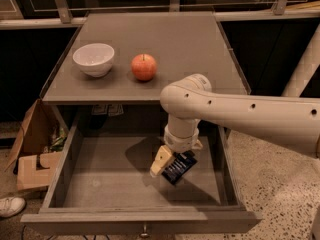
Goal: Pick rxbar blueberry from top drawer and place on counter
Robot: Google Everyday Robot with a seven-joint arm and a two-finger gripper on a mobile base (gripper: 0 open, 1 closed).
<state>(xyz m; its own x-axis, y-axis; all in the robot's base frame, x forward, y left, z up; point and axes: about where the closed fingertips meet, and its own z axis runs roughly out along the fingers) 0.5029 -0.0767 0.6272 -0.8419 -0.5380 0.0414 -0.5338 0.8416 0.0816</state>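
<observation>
The top drawer (107, 176) is pulled out wide below the counter (175, 39). My gripper (170, 169) hangs inside the drawer, right of its middle, at the end of the cream arm that reaches in from the right. The gripper is open at the rxbar blueberry (181, 167), a dark wrapper with white text, lying on the drawer floor. One cream finger (161, 160) shows on the bar's left side; the other shows partly at the right, behind the wrist.
A white bowl (94, 59) and a red apple (144, 66) stand on the counter's left half. A cardboard box (32, 149) and a white shoe (10, 206) lie on the floor left of the cabinet. A glass railing runs behind the counter.
</observation>
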